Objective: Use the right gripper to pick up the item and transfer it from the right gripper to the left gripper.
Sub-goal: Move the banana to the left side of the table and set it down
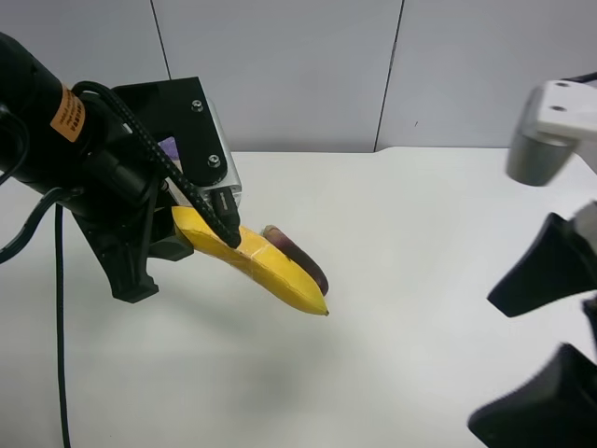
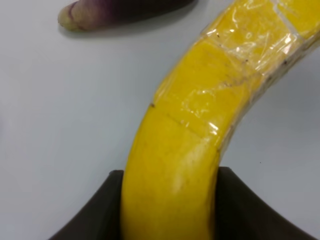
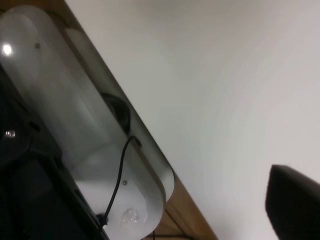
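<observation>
The yellow banana [image 1: 256, 266] is held by its stem end in my left gripper [image 1: 191, 233], on the arm with the orange sticker. Its dark tip points down to the right, above the table. In the left wrist view the banana [image 2: 175, 165] sits between the two black fingers [image 2: 95, 215], with clear tape wrapped around its middle. My right gripper [image 1: 536, 341] is at the far right of the exterior high view. Its fingers are spread apart and empty, well away from the banana. The right wrist view shows only one fingertip [image 3: 295, 200].
The dark purple eggplant [image 1: 298, 257] lies on the white table [image 1: 401, 280] just behind the banana, and its end shows in the left wrist view [image 2: 90, 12]. A bit of purple [image 1: 170, 147] shows behind the left gripper. The right wrist view shows the table's edge [image 3: 190, 210].
</observation>
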